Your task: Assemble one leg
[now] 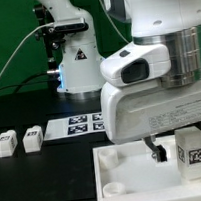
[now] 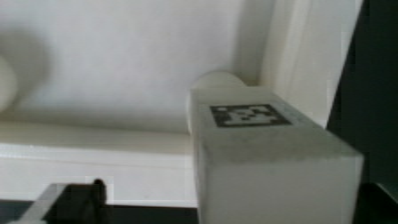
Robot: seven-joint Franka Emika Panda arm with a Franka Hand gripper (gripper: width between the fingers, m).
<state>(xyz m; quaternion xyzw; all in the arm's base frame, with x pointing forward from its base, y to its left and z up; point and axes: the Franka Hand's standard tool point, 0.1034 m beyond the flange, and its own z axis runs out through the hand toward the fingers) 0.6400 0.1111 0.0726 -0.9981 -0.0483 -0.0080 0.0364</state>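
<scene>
1. Over the large white panel [image 1: 131,171] at the near edge of the table [image 1: 36,171], I see my arm filling most of the exterior view's right half, its wrist housing hanging low above the panel.
2. Beneath that housing the gripper [image 1: 159,148] shows as dark fingers just beside the leg [image 1: 189,149], a small white block standing upright with a black-and-white marker on the face toward the camera.
3. The gripper is spread, not pinching the leg; the housing hides most of the fingers in the exterior view.
4. The leg stands on the panel toward its corner on the exterior view's right.
5. In the wrist view the leg [image 2: 267,160] fills the foreground, its marker visible on the upper face, and it rests against a raised white rim [image 2: 294,50] of the panel.
6. Two dark fingers show in the lower corners of the wrist view, one on each side of the leg, the left one apart from the leg with a gap of white panel surface between them.
7. On the exterior view's left, two more legs [image 1: 6,144] [image 1: 32,139] sit side by side on the dark table, well apart from the panel.
8. The marker board [image 1: 79,124] lies flat on the table between those legs and my arm.
9. The robot base [image 1: 77,66] stands behind the marker board.
</scene>
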